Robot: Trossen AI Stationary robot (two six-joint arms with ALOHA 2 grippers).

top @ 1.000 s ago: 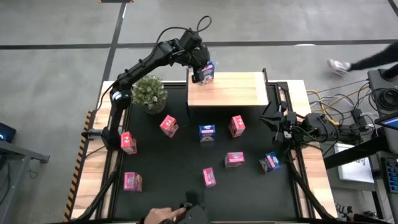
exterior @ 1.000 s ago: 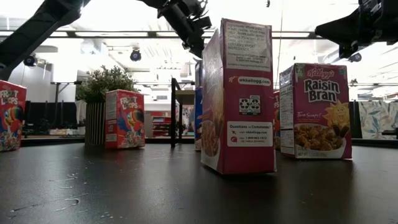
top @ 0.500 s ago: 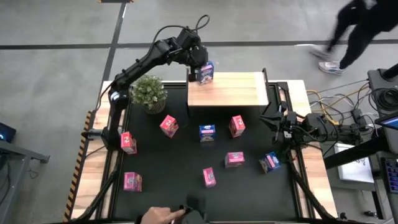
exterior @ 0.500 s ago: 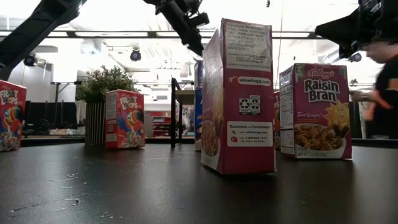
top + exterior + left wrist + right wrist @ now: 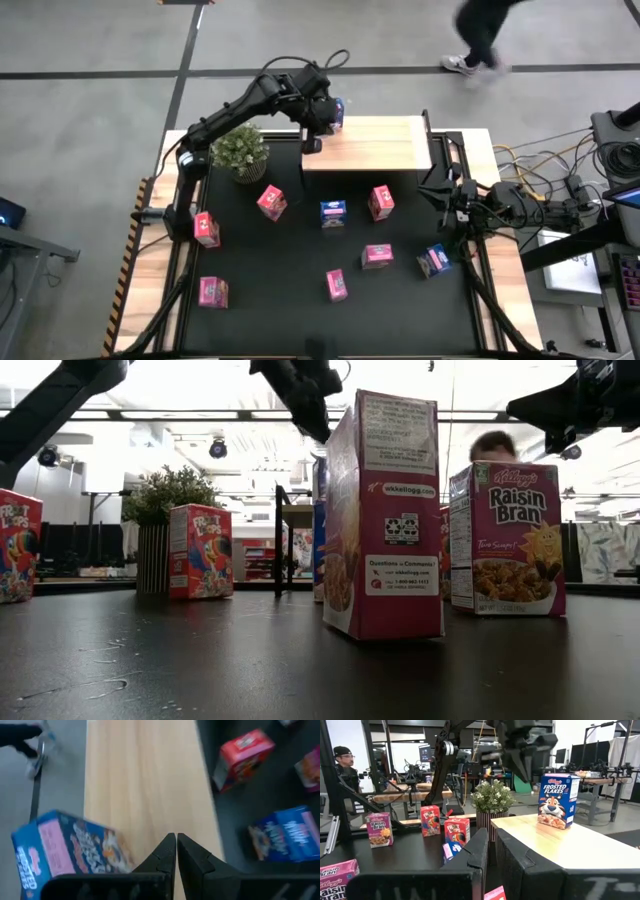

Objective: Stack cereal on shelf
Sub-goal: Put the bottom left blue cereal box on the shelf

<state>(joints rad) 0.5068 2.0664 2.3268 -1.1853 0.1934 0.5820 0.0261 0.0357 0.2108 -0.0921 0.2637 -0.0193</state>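
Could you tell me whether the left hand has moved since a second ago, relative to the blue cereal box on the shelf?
Yes. The left hand, shut and empty, has drawn off the blue cereal box toward the shelf's left edge.

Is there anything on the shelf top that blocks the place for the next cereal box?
Only one box stands on the shelf: the blue cereal box at its far-left corner, with the shut left gripper beside it. The rest of the board shows bare wood, so nothing visible blocks it.

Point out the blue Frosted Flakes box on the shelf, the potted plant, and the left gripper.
Frosted Flakes box (image 5: 553,801): right wrist view, its printed front.
Potted plant (image 5: 240,147): high view, its leafy top.
Left gripper (image 5: 176,840): left wrist view, between its shut fingertips, above the shelf (image 5: 145,780).
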